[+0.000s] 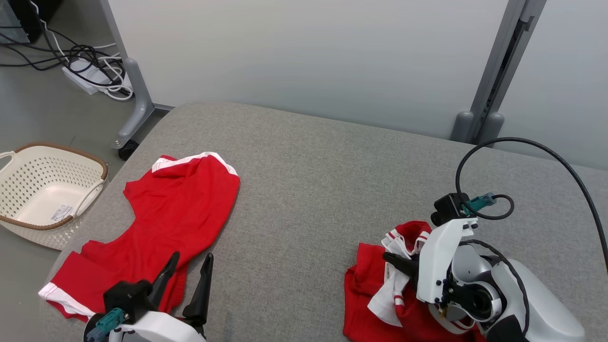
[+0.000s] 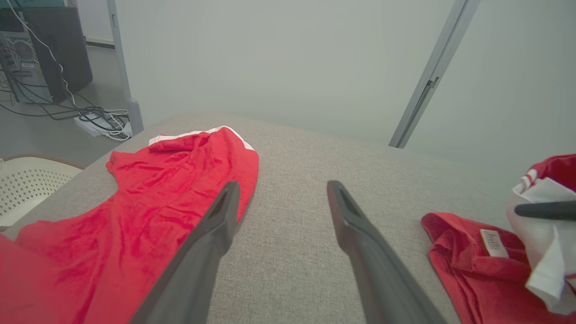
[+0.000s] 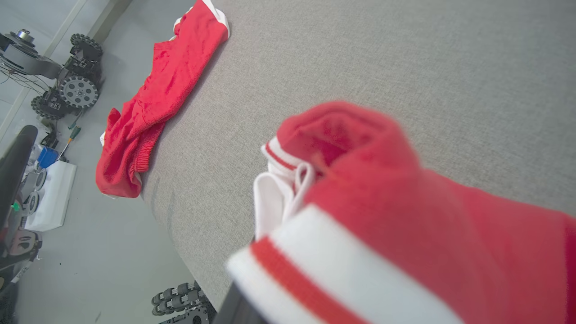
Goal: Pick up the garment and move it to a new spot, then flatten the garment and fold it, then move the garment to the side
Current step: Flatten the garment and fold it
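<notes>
A grey fabric worktop carries a flat red garment with white trim at 8 o'clock. At 5 o'clock lies the crumpled red-and-white garment, one bunch pinched in the jaws of the right gripper, whose pale arm bends in from 4 o'clock. The left gripper, jaws spread, hangs over the flat red garment's edge. A cream basket at 9 o'clock bears a sticker, and the crumpled garment a white tag; both are too small to read.
</notes>
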You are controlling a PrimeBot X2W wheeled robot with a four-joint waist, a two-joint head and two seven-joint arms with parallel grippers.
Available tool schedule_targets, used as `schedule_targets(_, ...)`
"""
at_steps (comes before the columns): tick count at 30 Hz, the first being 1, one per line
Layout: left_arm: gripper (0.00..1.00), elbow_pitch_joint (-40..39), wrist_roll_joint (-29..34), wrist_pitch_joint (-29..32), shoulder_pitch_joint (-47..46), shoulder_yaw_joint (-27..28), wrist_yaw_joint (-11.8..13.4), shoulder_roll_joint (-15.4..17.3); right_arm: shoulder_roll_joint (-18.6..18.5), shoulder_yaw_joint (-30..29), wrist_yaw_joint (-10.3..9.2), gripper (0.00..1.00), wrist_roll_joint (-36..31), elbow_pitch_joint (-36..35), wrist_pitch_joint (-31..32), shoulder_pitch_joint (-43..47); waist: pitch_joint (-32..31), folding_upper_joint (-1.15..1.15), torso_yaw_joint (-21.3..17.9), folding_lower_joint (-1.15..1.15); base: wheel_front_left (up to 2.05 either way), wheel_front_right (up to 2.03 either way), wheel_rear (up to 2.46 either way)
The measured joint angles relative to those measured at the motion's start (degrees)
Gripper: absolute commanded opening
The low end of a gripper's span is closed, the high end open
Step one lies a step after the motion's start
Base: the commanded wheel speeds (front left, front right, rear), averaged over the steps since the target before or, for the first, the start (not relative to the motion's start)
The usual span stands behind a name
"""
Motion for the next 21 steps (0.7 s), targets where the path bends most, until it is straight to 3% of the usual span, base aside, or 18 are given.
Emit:
schedule_targets(1,1.0,0.0,0.0,0.0,-0.1,0.0,0.0,0.0,-0.1,0.5,0.0,0.42,0.2,0.6,-0.5,-0.3,0.0,0.0,0.0,0.0,0.0,0.0,0.0)
schedule_targets(2,1.0,0.1,0.0,0.0,-0.2,0.0,0.0,0.1,0.0,0.9,0.0,0.86,0.6,1.0,-1.1,-0.6,0.0,0.0,0.0,0.0,0.0,0.0,0.0)
schedule_targets(3,1.0,0.1,0.0,0.0,-0.2,0.0,0.0,0.1,0.1,1.2,0.0,1.0,1.2,1.3,-1.5,-0.9,0.0,0.0,0.0,0.0,0.0,0.0,0.0)
schedule_targets(12,1.0,0.4,-0.5,0.0,-0.1,0.4,0.3,0.4,-1.1,4.9,0.0,1.0,9.9,-3.4,-1.7,-1.4,-0.6,0.0,-2.5,0.0,0.0,0.0,0.0)
schedule_targets(16,1.0,0.1,-0.5,0.0,0.6,0.7,0.7,0.5,-3.8,5.0,0.0,1.0,14.1,-10.2,-2.1,0.2,-1.0,0.0,-4.5,0.0,0.0,0.0,0.0)
schedule_targets(21,1.0,-0.9,-0.5,-0.2,0.9,1.2,1.3,0.5,-8.9,2.3,0.0,1.0,15.0,-18.6,-7.3,2.1,-1.3,0.0,-7.0,0.0,0.0,0.0,0.0)
